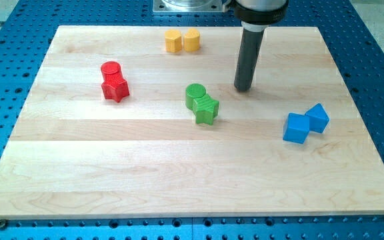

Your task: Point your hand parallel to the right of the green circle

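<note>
Camera view of a pale wooden tabletop (pixel 112 173) resting on a blue perforated base (pixel 5 40); items are listed from the view's left to the view's right. Upper left: a red cylinder (pixel 111 69) is seen touching a red star-shaped block (pixel 116 87), the star lying just below it in the view. Top edge, left of centre: two yellow blocks (pixel 182 41) are set side by side and touching; their exact shapes cannot be made out with certainty. Centre: the green circle (pixel 195 95), a short cylinder, is found near the middle of the board, touching a green star-shaped block (pixel 207 109) placed at its lower right. Right of centre: the dark rod is shown descending from the view's top, and my tip (pixel 243 88) is placed on the board to the right of the green circle, at roughly the same height in the view, slightly above it, and clearly apart from it, with bare wood between. Far right: a blue cube (pixel 297 128) is seen touching a second blue block (pixel 318 117) at its upper right; both lie below and to the right of the tip, well apart from it. No claw is carried by the arm, so no released or clenched state can be told.
</note>
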`<action>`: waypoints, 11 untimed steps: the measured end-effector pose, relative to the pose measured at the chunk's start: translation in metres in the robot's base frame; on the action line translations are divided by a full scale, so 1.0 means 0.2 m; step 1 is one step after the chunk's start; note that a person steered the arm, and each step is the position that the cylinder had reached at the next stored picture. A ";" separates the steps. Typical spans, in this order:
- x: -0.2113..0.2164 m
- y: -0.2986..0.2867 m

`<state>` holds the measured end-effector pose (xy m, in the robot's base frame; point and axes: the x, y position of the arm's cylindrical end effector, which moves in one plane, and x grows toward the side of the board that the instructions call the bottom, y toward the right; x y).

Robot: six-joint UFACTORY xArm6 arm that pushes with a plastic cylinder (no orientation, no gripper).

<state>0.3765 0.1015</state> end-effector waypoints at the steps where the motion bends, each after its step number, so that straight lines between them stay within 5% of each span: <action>1: 0.03 0.00; 11: 0.05 0.04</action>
